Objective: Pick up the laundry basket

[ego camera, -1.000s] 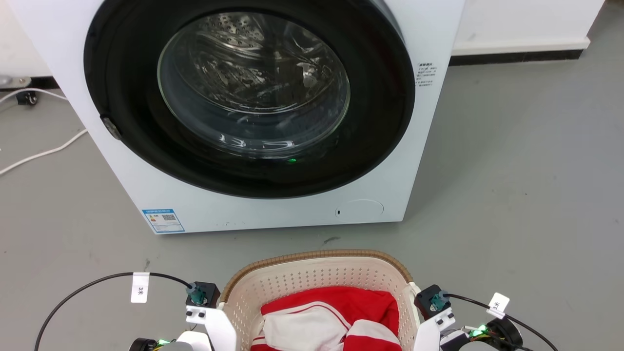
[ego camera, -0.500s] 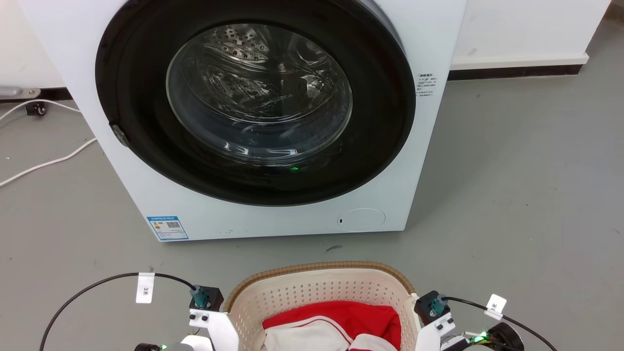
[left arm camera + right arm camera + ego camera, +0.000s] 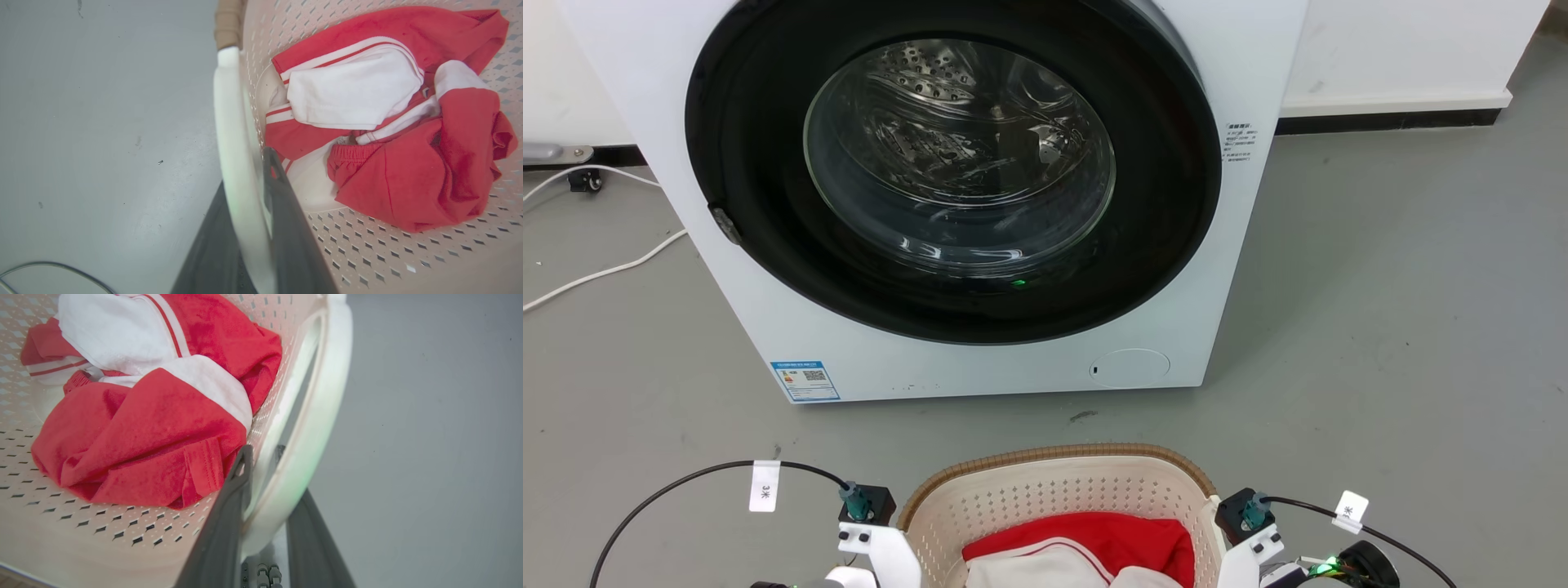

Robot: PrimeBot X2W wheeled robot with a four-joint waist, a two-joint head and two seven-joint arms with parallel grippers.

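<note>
The laundry basket [image 3: 1054, 494] is cream-white and perforated, with a brown woven rim, and sits at the bottom centre of the head view in front of the washer. Red and white clothes [image 3: 1094, 545] lie inside it. In the left wrist view my left gripper [image 3: 245, 171] is shut on the basket's white loop handle [image 3: 231, 114], one finger outside and one inside the wall. In the right wrist view my right gripper [image 3: 263, 451] is shut on the other white handle [image 3: 322, 396] in the same way. I cannot tell whether the basket is off the floor.
A white front-loading washer [image 3: 1241, 245] with its round dark door shut stands just beyond the basket. A white cable [image 3: 605, 269] lies on the grey floor [image 3: 1405, 327] at the left. Black cables loop from both wrists.
The head camera has shifted, so the washer sits lower in the picture. The basket has slid a little further from the washer's base toward the bottom edge. Both grips are unchanged.
</note>
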